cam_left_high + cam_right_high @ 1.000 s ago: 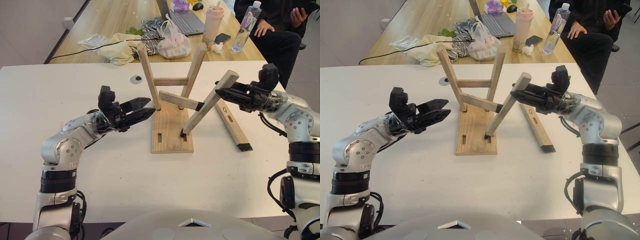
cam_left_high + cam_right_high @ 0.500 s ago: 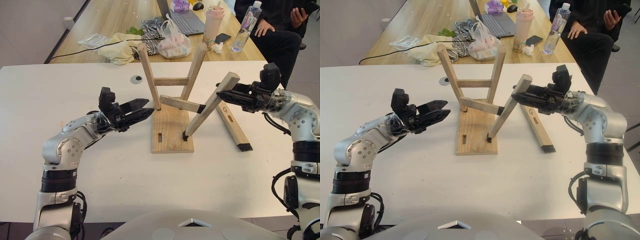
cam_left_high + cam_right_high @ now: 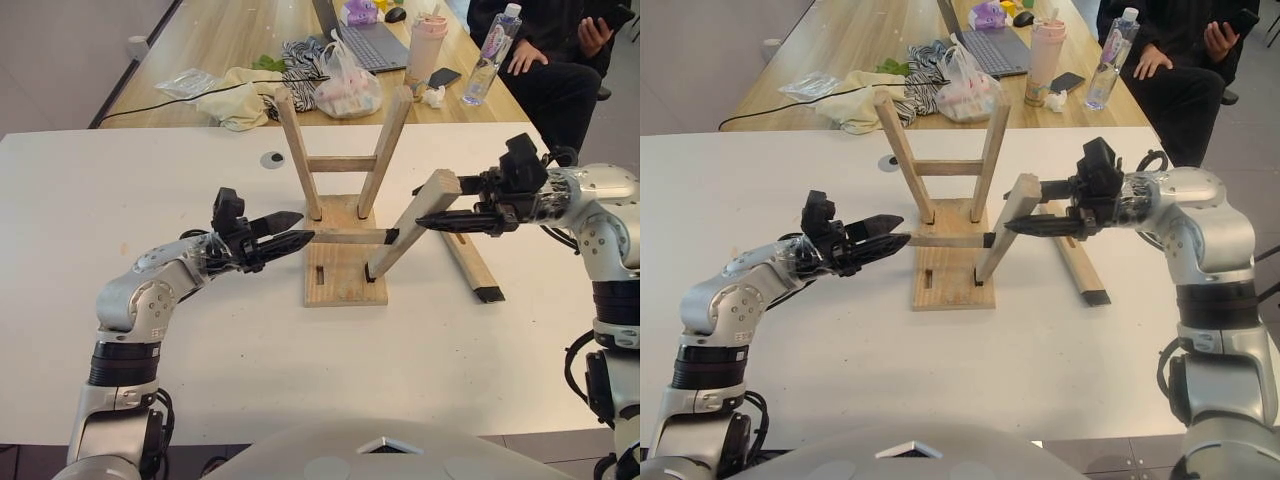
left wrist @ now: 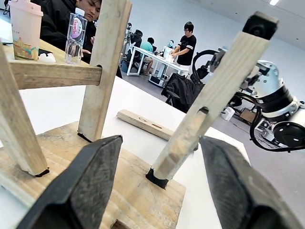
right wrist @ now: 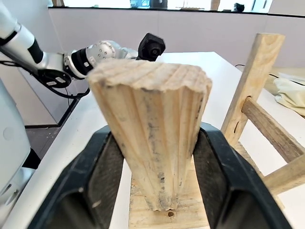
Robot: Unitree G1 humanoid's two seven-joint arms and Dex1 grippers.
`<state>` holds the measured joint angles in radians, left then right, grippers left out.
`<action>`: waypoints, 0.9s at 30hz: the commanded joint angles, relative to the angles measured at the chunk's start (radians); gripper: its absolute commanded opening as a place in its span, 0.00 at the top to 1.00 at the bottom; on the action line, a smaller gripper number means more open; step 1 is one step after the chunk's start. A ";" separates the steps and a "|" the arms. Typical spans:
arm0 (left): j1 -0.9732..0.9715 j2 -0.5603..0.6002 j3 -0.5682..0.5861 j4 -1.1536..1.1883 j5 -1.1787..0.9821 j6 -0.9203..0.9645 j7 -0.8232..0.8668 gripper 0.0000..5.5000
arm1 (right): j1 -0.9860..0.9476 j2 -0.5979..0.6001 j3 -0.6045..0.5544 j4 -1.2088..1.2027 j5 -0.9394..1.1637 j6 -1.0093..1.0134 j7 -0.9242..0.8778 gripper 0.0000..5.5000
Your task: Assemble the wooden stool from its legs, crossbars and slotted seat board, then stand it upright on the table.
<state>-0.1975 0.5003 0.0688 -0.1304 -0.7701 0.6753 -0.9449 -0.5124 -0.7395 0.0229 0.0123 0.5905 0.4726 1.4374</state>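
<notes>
Left eye view has the seat board [image 3: 345, 292] lying flat on the white table [image 3: 200, 340], one slot at its near end not yet filled. At the board's near right corner a tilted leg [image 3: 400, 243] has its dark foot at a slot and leans away to the right. The right gripper [image 3: 418, 207] pinches that leg just below its top. A side crossbar [image 3: 350, 237] runs level from this leg across the board to the board's left edge. There the left gripper [image 3: 305, 226] hangs with its fingers spread on nothing. I cannot tell whether a fingertip touches the bar's free end.

The step in hand looks like seating this leg. Done well, the right arm would set the leg at an outward slant like the seated far legs, then press straight down. The left gripper would catch the bar and steady it so the joint does not twist.

At the board's far end two upright legs [image 3: 297, 150] stand joined by an upper crossbar [image 3: 342, 163]. A spare leg [image 3: 465, 262] lies on the table just right of the board.

Right wrist view adds both fingers [image 5: 107, 176] hugging the leg's flanks. Left wrist view adds the foot's angle at the board.
</notes>
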 commanded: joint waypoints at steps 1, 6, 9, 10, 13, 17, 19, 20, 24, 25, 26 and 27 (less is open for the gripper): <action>0.007 0.027 0.018 0.031 0.048 -0.026 0.016 0.46 | 0.045 -0.046 0.056 -0.005 -0.062 0.017 0.003 0.63; -0.008 0.073 0.159 0.029 -0.065 0.012 -0.016 0.46 | 0.092 -0.065 0.112 0.004 -0.128 -0.014 -0.023 0.63; -0.057 0.023 0.234 0.042 -0.161 0.047 0.067 0.46 | 0.145 -0.072 0.169 -0.010 -0.174 -0.031 -0.038 0.63; -0.063 0.013 0.237 0.041 -0.168 0.050 0.087 0.46 | 0.163 -0.073 0.190 -0.015 -0.184 -0.034 -0.045 0.63; -0.069 0.001 0.239 0.036 -0.174 0.060 0.125 0.46 | 0.196 -0.074 0.230 -0.018 -0.203 -0.047 -0.077 0.63; -0.078 -0.001 0.243 0.046 -0.180 0.065 0.153 0.46 | 0.182 -0.086 0.226 -0.017 -0.211 -0.057 -0.101 0.50; -0.080 -0.008 0.240 0.045 -0.179 0.065 0.160 0.46 | 0.163 -0.083 0.222 -0.006 -0.227 -0.062 -0.088 0.46; -0.081 -0.012 0.235 0.044 -0.178 0.065 0.161 0.46 | 0.155 -0.088 0.222 0.003 -0.239 -0.065 -0.082 0.44; -0.086 -0.024 0.236 0.044 -0.174 0.056 0.167 0.46 | 0.131 -0.080 0.221 0.070 -0.329 -0.113 -0.140 0.35; -0.087 -0.027 0.244 0.045 -0.176 0.054 0.173 0.46 | 0.126 -0.065 0.205 0.084 -0.346 -0.123 -0.178 0.35; -0.082 -0.028 0.256 0.040 -0.180 0.053 0.182 0.46 | 0.118 -0.045 0.185 0.096 -0.358 -0.126 -0.225 0.35; -0.084 -0.031 0.261 0.040 -0.169 0.045 0.202 0.46 | 0.108 -0.026 0.152 0.116 -0.369 -0.120 -0.294 0.35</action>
<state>-0.2730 0.4691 0.3112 -0.0849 -0.9458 0.7343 -0.7736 -0.3680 -0.7929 0.2318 0.1003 0.2525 0.3553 1.2396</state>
